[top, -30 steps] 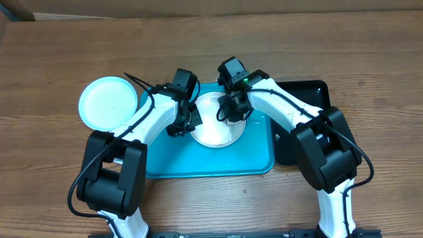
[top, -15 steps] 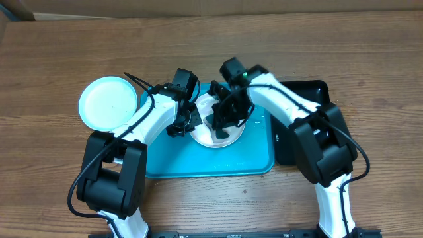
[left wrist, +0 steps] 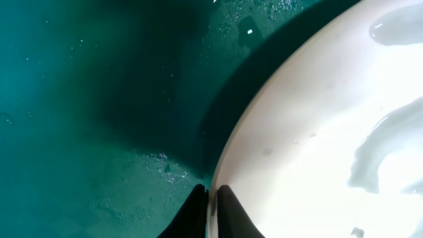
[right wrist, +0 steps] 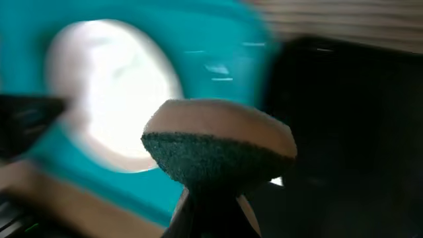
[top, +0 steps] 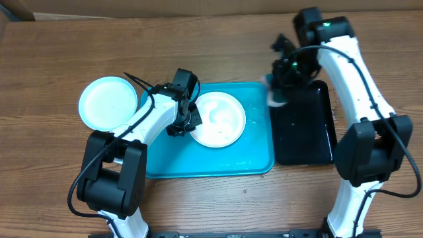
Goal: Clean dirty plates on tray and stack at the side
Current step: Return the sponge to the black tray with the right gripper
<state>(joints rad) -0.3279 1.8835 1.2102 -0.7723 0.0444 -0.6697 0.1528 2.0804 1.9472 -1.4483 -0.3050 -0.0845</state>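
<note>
A white plate (top: pixel 219 119), wet with streaks of water, lies on the turquoise tray (top: pixel 198 162). My left gripper (top: pixel 184 123) is shut on the plate's left rim; in the left wrist view the fingers (left wrist: pixel 210 211) pinch the white rim (left wrist: pixel 317 132) over the wet tray (left wrist: pixel 86 119). A pale blue plate (top: pixel 108 103) lies on the table left of the tray. My right gripper (top: pixel 278 92) is shut on a sponge (right wrist: pixel 218 149) with a dark green scouring side, held in the air over the gap between the two trays. The yellow-green rimmed plate is out of view.
A black tray (top: pixel 303 125) lies right of the turquoise tray, under my right arm. Water drops lie on the turquoise tray around the plate. The wooden table (top: pixel 66 59) extends all round, with a cardboard edge along the back.
My right gripper has lifted the sponge off the white plate and swung it right and back, to above the black tray's left edge. My left gripper has kept its hold on the plate's rim.
</note>
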